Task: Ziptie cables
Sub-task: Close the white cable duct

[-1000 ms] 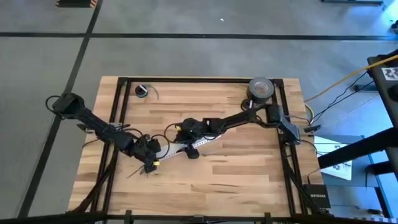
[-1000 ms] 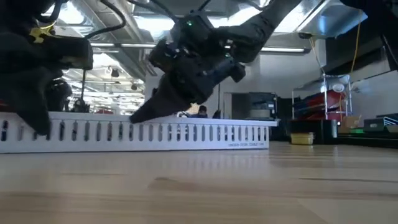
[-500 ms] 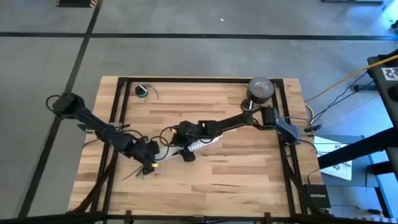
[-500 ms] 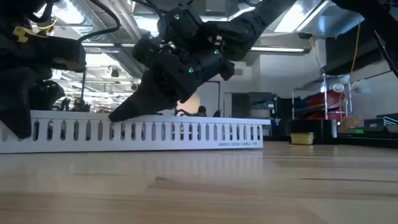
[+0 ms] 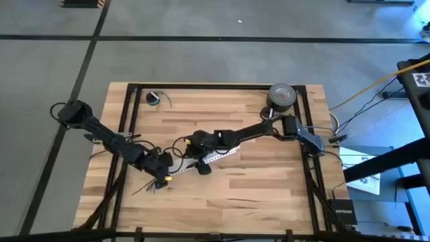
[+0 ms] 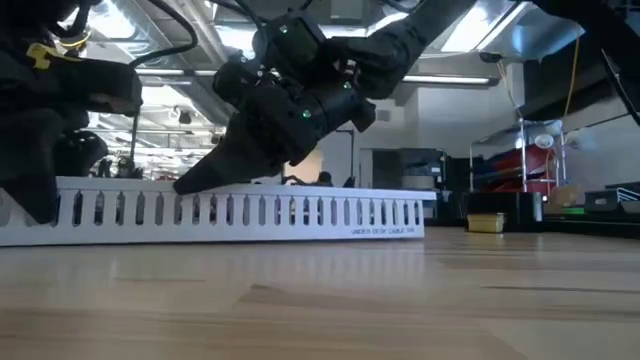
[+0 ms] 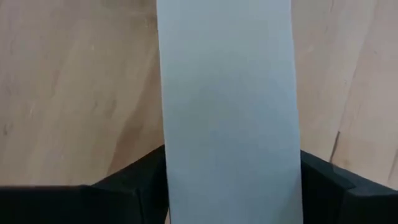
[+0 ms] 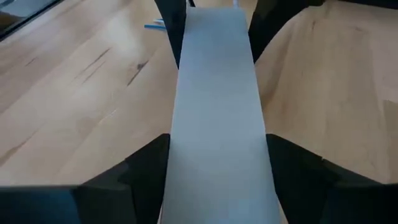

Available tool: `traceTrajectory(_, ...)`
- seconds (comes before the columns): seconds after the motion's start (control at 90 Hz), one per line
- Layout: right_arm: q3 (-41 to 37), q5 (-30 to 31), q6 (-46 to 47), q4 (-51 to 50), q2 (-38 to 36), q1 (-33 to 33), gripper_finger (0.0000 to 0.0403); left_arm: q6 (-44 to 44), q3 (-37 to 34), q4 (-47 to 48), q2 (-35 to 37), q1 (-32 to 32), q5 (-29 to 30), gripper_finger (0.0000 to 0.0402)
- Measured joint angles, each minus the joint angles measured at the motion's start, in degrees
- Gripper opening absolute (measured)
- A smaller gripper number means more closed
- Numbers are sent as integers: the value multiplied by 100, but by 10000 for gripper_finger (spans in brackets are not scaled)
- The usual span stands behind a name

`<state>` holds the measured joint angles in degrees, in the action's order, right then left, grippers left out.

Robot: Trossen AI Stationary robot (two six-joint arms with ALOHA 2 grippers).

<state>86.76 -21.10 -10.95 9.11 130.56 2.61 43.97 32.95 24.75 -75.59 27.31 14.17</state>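
Two hands on one item: the left hand and the right hand both grip the white slotted strip, which lies aslant near the middle of the table. Risk, as judged: with both hands fixed to a single stiff strip, any uneven pull could twist it, slip it from one grip, or drag it across the thin dark strands near the left hand, scattering them before they are bound. Left hand: fingers part-way apart, closed against the two edges of the strip's flat face. Right hand: the same, fingers clamped on either edge of the strip, with the left hand's fingers seen holding its far end. Low view: strip resting on the table with its flat face up, right hand bearing on its top edge. Cables and ziptie: not clearly made out; the fine dark strands by the left hand may be either, too small to tell. Also present: tape roll at the far right corner, small dark ring at the far left.
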Motion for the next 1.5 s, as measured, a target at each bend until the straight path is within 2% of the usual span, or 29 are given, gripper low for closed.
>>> traceTrajectory(0.133,118,409,-137,-108,7,44,268,15,21,-137,-2,-73,140,239)
traceTrajectory(0.311,436,611,-318,-785,0,31,304,-9,15,-147,0,-246,-10,277)
traceTrajectory(0.478,975,341,-458,-1899,-4,-68,320,-337,113,42,12,-402,-179,297)
traceTrajectory(0.678,1395,0,-453,-3135,-96,-314,319,-559,722,1038,308,-416,-195,301)
traceTrajectory(0.8,1280,-59,-540,-3418,-295,-486,319,-138,811,1827,727,-165,-137,301)
traceTrajectory(0.911,1134,-64,-549,-3334,-542,-656,319,397,510,2051,1168,197,-32,301)
traceTrajectory(0.989,995,-112,-472,-3254,-671,-708,319,674,208,1886,1449,474,139,301)
traceTrajectory(1.1,745,-328,-387,-3011,-745,-689,319,673,-197,1300,1741,786,404,301)
traceTrajectory(1.267,225,-356,-45,-2324,-769,-543,319,704,-673,853,1860,960,421,301)
traceTrajectory(1.389,-70,-72,95,-1832,-763,-410,319,790,-956,477,1819,1074,435,301)
traceTrajectory(1.5,-153,216,133,-1800,-763,-320,319,823,-1069,119,1810,1082,450,300)
